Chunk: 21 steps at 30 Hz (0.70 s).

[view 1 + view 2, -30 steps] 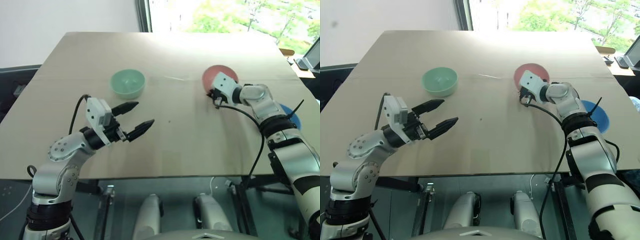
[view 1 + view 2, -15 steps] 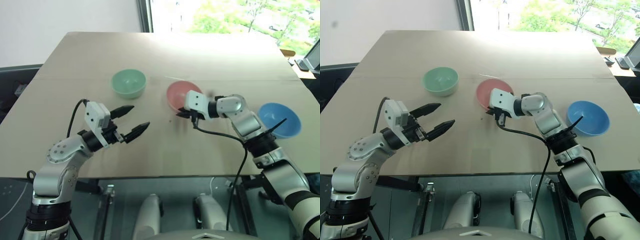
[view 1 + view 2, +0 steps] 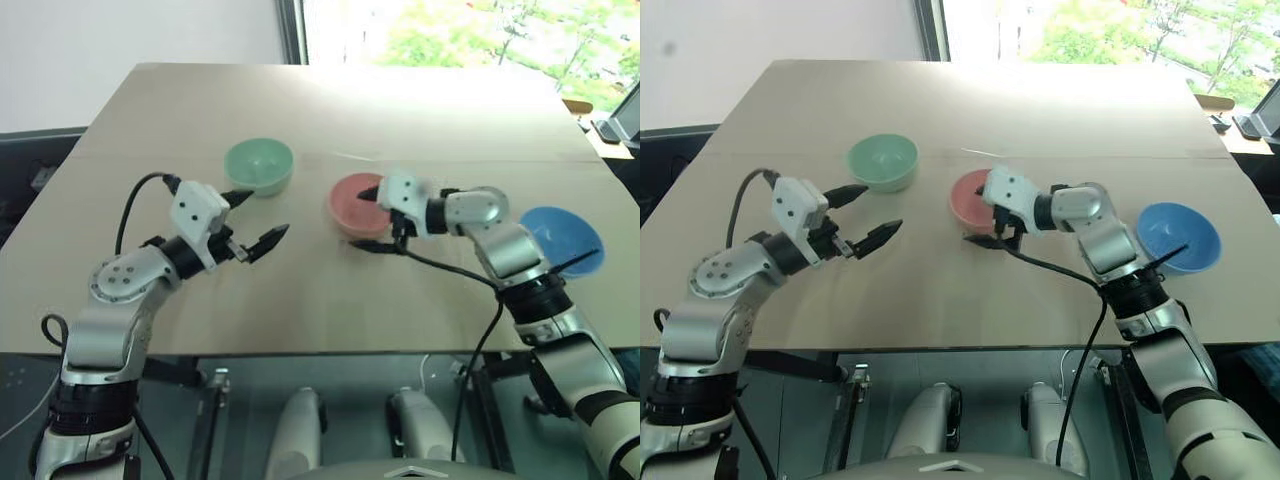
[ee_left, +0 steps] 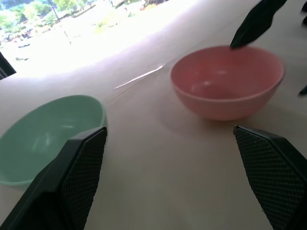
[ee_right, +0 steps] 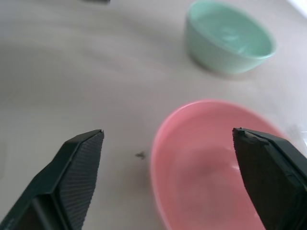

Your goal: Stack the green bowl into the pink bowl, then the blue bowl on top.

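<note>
Spreading wide at the pink bowl, right gripper, one finger over its rim, holding nothing. Hovering wide and empty left of the pink bowl, left gripper. Sitting beyond-left of it, green bowl; right of it, blue bowl.

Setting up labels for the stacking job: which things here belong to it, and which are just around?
For the job:
green bowl
pink bowl
blue bowl
left claw, open
right claw, open

Just around:
table
</note>
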Each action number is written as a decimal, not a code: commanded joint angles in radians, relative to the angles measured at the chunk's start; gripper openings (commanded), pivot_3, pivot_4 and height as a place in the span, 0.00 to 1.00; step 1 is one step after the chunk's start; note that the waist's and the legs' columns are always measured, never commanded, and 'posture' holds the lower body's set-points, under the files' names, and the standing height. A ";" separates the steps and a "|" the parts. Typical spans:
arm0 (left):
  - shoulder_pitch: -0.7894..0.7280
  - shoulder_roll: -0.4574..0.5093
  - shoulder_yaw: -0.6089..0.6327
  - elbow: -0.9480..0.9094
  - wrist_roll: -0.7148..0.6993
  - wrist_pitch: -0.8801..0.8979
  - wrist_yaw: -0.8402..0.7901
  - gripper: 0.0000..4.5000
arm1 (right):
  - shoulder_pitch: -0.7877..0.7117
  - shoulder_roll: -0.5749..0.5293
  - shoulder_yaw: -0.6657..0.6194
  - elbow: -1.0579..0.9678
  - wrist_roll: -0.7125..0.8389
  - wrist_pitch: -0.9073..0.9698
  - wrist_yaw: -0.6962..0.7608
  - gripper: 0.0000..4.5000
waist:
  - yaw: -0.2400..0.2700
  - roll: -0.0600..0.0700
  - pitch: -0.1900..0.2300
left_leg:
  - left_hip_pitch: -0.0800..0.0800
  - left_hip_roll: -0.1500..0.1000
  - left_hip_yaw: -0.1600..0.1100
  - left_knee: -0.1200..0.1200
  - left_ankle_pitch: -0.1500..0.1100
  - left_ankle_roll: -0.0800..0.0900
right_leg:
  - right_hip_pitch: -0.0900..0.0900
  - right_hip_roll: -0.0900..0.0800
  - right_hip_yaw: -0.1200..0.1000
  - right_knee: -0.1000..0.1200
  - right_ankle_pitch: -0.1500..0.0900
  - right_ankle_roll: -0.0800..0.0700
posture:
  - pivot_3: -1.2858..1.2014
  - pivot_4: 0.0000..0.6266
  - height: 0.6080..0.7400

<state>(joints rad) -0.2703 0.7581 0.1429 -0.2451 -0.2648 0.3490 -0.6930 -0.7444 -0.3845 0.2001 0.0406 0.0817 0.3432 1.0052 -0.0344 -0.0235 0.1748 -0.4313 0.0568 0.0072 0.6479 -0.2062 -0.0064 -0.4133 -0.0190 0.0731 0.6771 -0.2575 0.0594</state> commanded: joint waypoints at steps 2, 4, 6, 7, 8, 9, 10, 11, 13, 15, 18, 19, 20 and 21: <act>-0.178 0.142 -0.180 0.107 0.239 -0.047 -0.066 1.00 | 0.068 -0.019 -0.153 -0.196 0.122 0.026 -0.062 0.99 | 0.004 0.000 0.000 | 0.000 0.000 0.000 0.000 0.000 0.000 | 0.000 0.000 0.000 0.000 0.000 0.000 | 0.52 0.24 1.00; -0.301 0.158 -0.292 0.201 0.353 -0.060 -0.088 1.00 | 0.084 0.005 -0.190 -0.236 0.152 0.014 -0.113 0.99 | 0.009 0.000 0.000 | 0.000 0.000 -0.001 0.000 0.000 0.000 | 0.000 0.000 -0.001 0.000 0.000 0.000 | 0.52 0.24 1.00; -0.382 0.140 -0.351 0.285 0.413 -0.077 -0.085 1.00 | 0.084 0.025 -0.198 -0.254 0.167 0.010 -0.149 0.99 | 0.008 0.000 0.000 | 0.000 -0.001 0.000 0.000 0.000 0.000 | 0.000 0.000 0.000 0.000 0.000 0.000 | 0.52 0.24 1.00; -0.412 0.132 -0.377 0.323 0.446 -0.091 -0.086 1.00 | 0.084 0.028 -0.196 -0.261 0.169 0.008 -0.159 0.99 | 0.007 0.000 0.000 | 0.000 -0.001 0.001 0.000 0.000 0.000 | 0.000 0.000 0.000 0.000 0.000 0.000 | 0.52 0.24 1.00; -0.444 0.123 -0.408 0.368 0.483 -0.115 -0.085 1.00 | 0.084 0.030 -0.194 -0.268 0.169 0.005 -0.170 0.99 | 0.003 0.000 0.000 | 0.000 -0.001 0.001 0.000 0.000 0.000 | 0.000 0.000 0.000 -0.001 0.000 0.000 | 0.52 0.24 1.00; -0.472 0.111 -0.433 0.407 0.513 -0.141 -0.083 1.00 | 0.084 0.031 -0.193 -0.273 0.169 0.003 -0.180 0.99 | 0.002 0.000 0.000 | 0.000 0.000 0.001 0.000 0.000 0.000 | 0.000 0.000 0.001 0.000 0.000 0.000 | 0.52 0.24 1.00; -0.498 0.096 -0.455 0.448 0.536 -0.160 -0.082 1.00 | 0.083 0.032 -0.190 -0.277 0.168 0.002 -0.191 0.99 | -0.001 0.000 0.000 | 0.000 0.000 0.001 0.000 0.000 0.000 | 0.000 0.000 0.001 0.000 0.000 0.000 | 0.52 0.24 1.00; -0.518 0.082 -0.474 0.486 0.557 -0.178 -0.083 1.00 | 0.082 0.033 -0.186 -0.280 0.168 0.003 -0.200 0.99 | -0.001 0.000 0.000 | -0.001 0.000 0.001 -0.001 0.000 0.000 | -0.002 0.001 0.001 0.000 0.000 0.000 | 0.52 0.24 1.00; -0.549 0.063 -0.510 0.549 0.597 -0.208 -0.096 1.00 | 0.080 0.032 -0.178 -0.287 0.167 0.006 -0.215 0.99 | -0.001 0.000 0.000 | -0.001 0.000 0.001 -0.001 0.000 0.000 | -0.002 0.001 0.001 0.000 0.000 0.000 | 0.52 0.24 1.00; -0.578 0.043 -0.535 0.609 0.634 -0.222 -0.091 0.94 | 0.081 0.029 -0.172 -0.294 0.166 0.006 -0.225 1.00 | -0.002 0.000 0.000 | -0.002 0.000 0.001 -0.001 0.000 0.000 | -0.002 0.001 0.001 0.000 0.000 0.000 | 0.52 0.24 1.00; -0.616 0.016 -0.546 0.681 0.659 -0.247 -0.079 0.78 | 0.080 0.025 -0.171 -0.301 0.167 0.010 -0.238 1.00 | -0.001 0.000 0.000 | -0.002 0.000 0.001 -0.001 0.000 0.000 | -0.002 0.001 0.001 0.000 0.000 0.000 | 0.52 0.24 1.00; -0.625 0.010 -0.547 0.699 0.667 -0.255 -0.081 0.78 | 0.081 0.023 -0.171 -0.303 0.168 0.011 -0.242 1.00 | -0.001 0.000 0.000 | -0.002 0.000 0.001 0.000 0.000 0.000 | -0.002 0.001 0.001 0.000 0.000 0.000 | 0.52 0.24 1.00; -0.633 0.006 -0.546 0.714 0.674 -0.263 -0.081 0.63 | 0.082 0.020 -0.171 -0.304 0.167 0.010 -0.246 1.00 | -0.001 0.000 0.000 | -0.002 0.000 0.001 0.000 0.000 0.000 | -0.002 0.001 0.001 0.000 0.000 0.000 | 0.52 0.24 1.00; -0.640 0.001 -0.543 0.728 0.680 -0.270 -0.081 0.59 | 0.084 0.018 -0.172 -0.305 0.168 0.010 -0.248 1.00 | -0.001 0.000 0.000 | -0.002 0.000 0.001 0.000 0.000 0.000 | -0.002 0.001 0.001 0.000 0.000 0.000 | 0.52 0.24 1.00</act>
<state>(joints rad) -0.8758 0.7570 -0.4077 0.4732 0.4011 0.1008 -0.7823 -0.6460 -0.3563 0.0346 -0.2196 0.2365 0.3650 0.7705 -0.0353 -0.0235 0.1752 -0.4331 0.0565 0.0080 0.6474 -0.2062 -0.0064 -0.4152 -0.0184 0.0740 0.6769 -0.2577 0.0594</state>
